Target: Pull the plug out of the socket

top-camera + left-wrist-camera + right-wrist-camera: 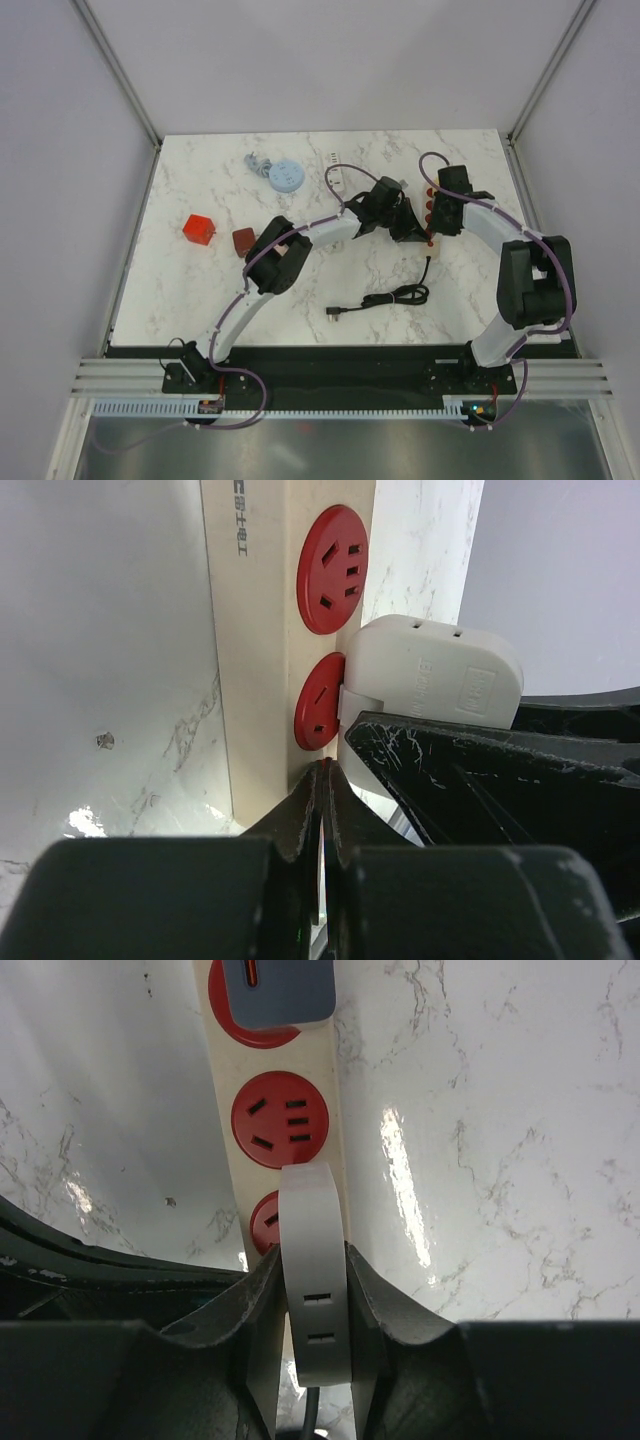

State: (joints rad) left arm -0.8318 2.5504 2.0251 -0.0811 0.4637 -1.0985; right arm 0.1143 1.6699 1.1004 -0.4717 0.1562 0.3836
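Item: white plug (pixel 313 1210), seated in the red socket (pixel 315 705) of a power strip (pixel 336 1090) toward the surface's right edge. Right tool (pixel 313 1260) is clamped on the plug's flanks. Left tool (pixel 325 780) is closed and empty, apparently bracing the strip. Advice: pull straight out, keeping the strip pinned.

Robotics laboratory test cell. A white marble-patterned tabletop (pixel 200 300) is boxed in by plain pale-grey wall panels (pixel 330 60) on bare aluminium frame posts (pixel 115 70). Two white-and-black jointed robot arms (pixel 232 318) are bolted to a black base plate (pixel 340 365), beside aluminium rails (pixel 120 378) and a white slotted cable duct (pixel 330 408). Loose props lie about: a red plastic cube (pixel 198 229), a brown block (pixel 243 241), a pale-blue round disc (pixel 286 176).
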